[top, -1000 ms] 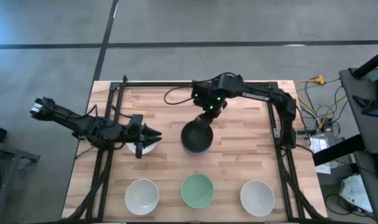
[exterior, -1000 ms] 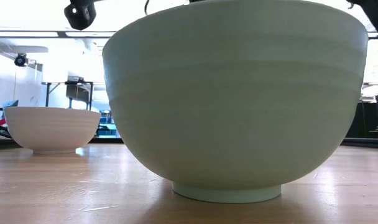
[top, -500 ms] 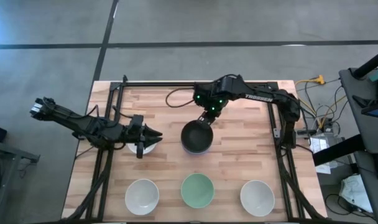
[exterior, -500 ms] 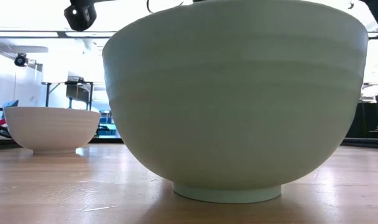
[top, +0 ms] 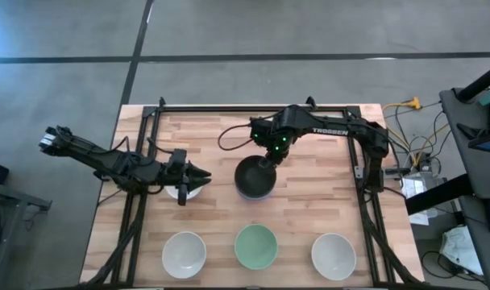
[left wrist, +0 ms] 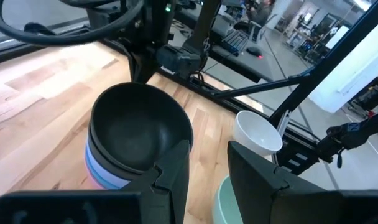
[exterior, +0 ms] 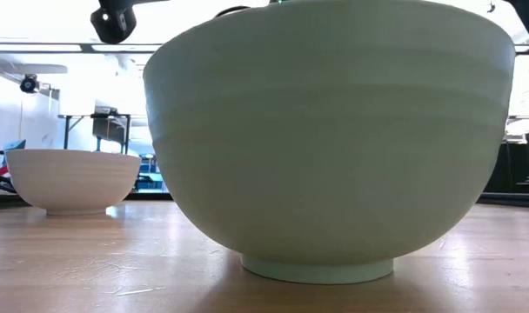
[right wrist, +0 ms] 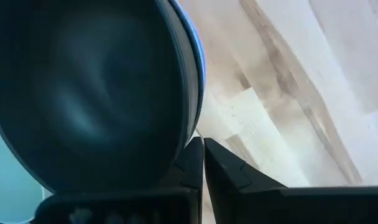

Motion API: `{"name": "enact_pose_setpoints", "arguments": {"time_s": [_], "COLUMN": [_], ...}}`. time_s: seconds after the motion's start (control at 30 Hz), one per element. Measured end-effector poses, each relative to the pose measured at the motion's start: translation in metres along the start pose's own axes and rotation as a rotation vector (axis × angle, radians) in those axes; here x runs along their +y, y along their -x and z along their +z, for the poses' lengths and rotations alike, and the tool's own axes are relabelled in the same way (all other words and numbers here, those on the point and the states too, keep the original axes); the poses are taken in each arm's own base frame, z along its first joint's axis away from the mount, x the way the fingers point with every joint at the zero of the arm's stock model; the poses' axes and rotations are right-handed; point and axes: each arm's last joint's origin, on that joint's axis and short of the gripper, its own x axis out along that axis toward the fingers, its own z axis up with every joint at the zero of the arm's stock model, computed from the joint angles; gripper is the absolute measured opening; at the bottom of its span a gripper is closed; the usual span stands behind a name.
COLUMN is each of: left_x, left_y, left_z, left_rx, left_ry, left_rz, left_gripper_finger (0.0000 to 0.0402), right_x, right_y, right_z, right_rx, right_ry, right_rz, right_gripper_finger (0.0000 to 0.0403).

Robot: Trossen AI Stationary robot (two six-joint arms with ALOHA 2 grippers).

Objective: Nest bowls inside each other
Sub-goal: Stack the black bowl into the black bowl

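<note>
From above, the right gripper [top: 269, 158] sits at the far rim of the black bowl [top: 254, 177] topping the stack mid-table, its fingers pinched together with nothing visibly between them. I'd judge a nesting step just finished; next it must lift clear and go for a loose bowl. The left gripper [top: 198, 174] hovers over a white bowl [top: 183, 192], fingers partly apart, holding nothing. Along the near edge wait a second white bowl [top: 184, 252], a mint green bowl [top: 255, 246] and a third white bowl [top: 334, 254].

At table height, the mint green bowl blocks nearly everything.

The left wrist shows blue and lavender rims under the black bowl.

The right wrist shows closed fingers [right wrist: 229, 171] beside the stack.
</note>
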Motion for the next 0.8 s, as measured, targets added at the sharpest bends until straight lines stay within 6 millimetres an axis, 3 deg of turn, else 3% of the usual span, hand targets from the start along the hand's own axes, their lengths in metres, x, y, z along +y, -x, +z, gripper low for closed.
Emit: {"name": "enact_pose_setpoints", "arguments": {"time_s": [0.43,0.8], "left_x": [0.000,0.000], "left_y": [-0.002,-0.004], "left_z": [-0.001,-0.003], "left_rx": [0.006,0.014], "left_ry": [-0.002,-0.007], "left_rz": [0.004,0.011], "left_gripper_finger": [0.0095,0.0095], "right_x": [0.005,0.003], "right_y": [0.024,0.008], "right_z": [0.005,0.001], "right_rx": [-0.128,-0.057], "right_ry": [0.004,0.008], "right_rz": [-0.012,-0.016], "right_gripper_finger": [0.0009,0.0009]}}
